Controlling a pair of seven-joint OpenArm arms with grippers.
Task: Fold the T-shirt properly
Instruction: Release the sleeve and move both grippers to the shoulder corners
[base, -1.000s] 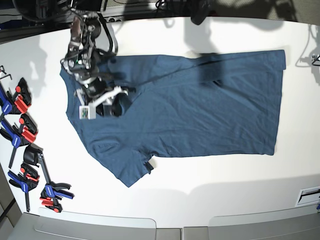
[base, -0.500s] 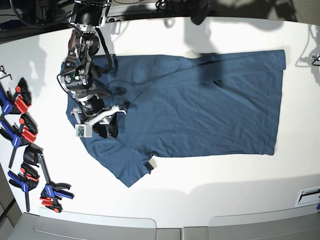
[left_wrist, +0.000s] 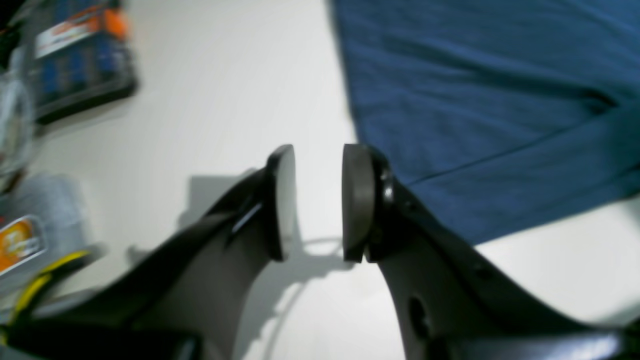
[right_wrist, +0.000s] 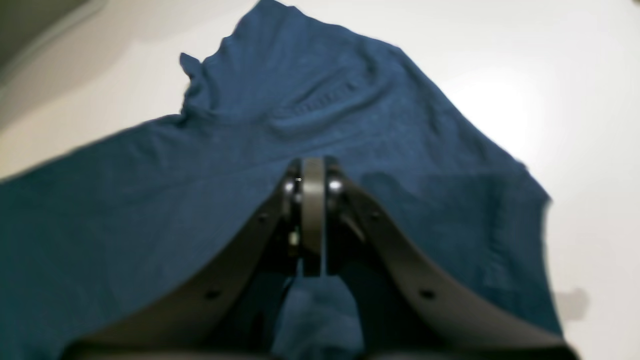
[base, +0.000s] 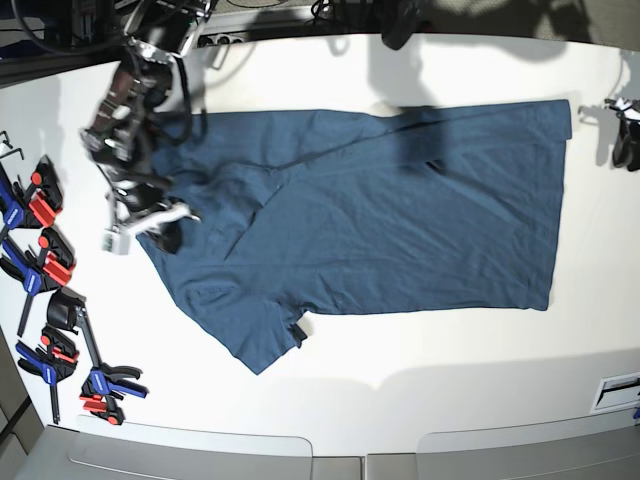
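Two grippers: right gripper (right_wrist: 313, 220) clenched over the T-shirt (base: 400, 220), left gripper (left_wrist: 318, 200) released beside its hem.

A plain dark teal-blue T-shirt (base: 380, 215) with no pattern lies on a white table (base: 420, 370). Red, blue and black clamps (base: 45, 290) sit at the table's edge. The right gripper (right_wrist: 312, 220) is black with grey pads. The left gripper (left_wrist: 317, 200) is black too, with grey pads.
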